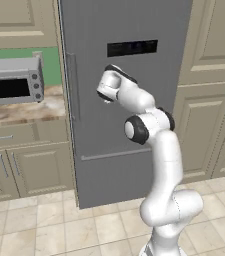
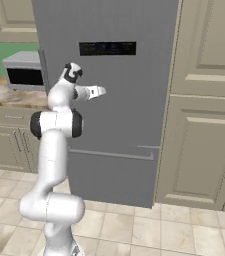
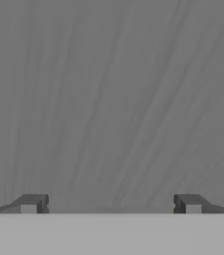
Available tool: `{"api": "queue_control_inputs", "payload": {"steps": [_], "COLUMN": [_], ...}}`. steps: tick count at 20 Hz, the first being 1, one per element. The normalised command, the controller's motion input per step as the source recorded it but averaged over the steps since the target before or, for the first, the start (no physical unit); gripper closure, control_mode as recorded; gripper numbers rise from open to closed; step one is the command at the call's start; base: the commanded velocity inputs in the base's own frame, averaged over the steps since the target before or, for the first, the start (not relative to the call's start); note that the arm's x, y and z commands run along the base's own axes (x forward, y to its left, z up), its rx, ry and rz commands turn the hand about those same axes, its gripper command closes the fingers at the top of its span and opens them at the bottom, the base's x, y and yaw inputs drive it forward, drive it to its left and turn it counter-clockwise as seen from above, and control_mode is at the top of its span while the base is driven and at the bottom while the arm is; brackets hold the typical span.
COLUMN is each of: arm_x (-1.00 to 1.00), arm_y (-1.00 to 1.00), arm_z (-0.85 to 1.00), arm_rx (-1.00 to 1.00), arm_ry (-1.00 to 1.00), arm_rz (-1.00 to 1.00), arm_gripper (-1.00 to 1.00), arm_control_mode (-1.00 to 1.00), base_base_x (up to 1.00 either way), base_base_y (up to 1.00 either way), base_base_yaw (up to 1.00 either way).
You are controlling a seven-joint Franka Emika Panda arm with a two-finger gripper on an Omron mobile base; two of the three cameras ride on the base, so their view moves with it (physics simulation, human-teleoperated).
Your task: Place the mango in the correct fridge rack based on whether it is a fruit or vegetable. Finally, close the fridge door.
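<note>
Straight ahead of the robot, the fridge door (image 1: pixel 124 100) is seen closed, tall and flat, its long axis upright. No brand or legible writing can be made out on it; the dark display panel (image 1: pixel 132 48) high on its face is too blurred to be read. A long vertical handle (image 1: pixel 74 86) is set along the door's left edge, and a horizontal handle (image 1: pixel 116 153) is fixed lower down on the grey front.

The claw (image 3: pixel 111 204) is held level and pointed at the door's brushed grey face, with the door just beyond its tips. Whether the tips touch the surface cannot be told. In the right base view the claw (image 2: pixel 100 91) is seen below the display panel and right of the vertical handle. Its jaws are spread wide and nothing is gripped between them.

To the left, a toaster oven (image 1: pixel 13 80) is seen on the marbled bench (image 1: pixel 24 112), beside beige cabinets (image 1: pixel 206 90).
</note>
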Motion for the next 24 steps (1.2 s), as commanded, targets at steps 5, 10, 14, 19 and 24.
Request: {"api": "queue_control_inputs", "payload": {"steps": [5, 10, 14, 19, 24], "arm_x": [0.96, 1.00, 1.00, 1.00, 0.99], "arm_y": [0.00, 0.00, 0.01, 0.07, 0.14], "arm_z": [-0.26, -0.44, -0.54, -0.42, -0.38], "arm_rx": [0.01, 0.00, 0.00, 0.00, 0.00], "arm_ry": [0.03, 0.09, 0.14, 0.19, 0.23], "arm_rz": [-0.05, -0.06, -0.08, -0.08, -0.09], "arm_gripper": [-1.00, -1.00, -1.00, -1.00, -1.00], "arm_control_mode": [-1.00, -1.00, -1.00, -1.00, -1.00], "base_base_x": [0.00, 0.00, 0.00, 0.00, 0.00], "base_base_y": [0.00, 0.00, 0.00, 0.00, 0.00], "base_base_yaw": [0.00, 0.00, 0.00, 0.00, 0.00]}}
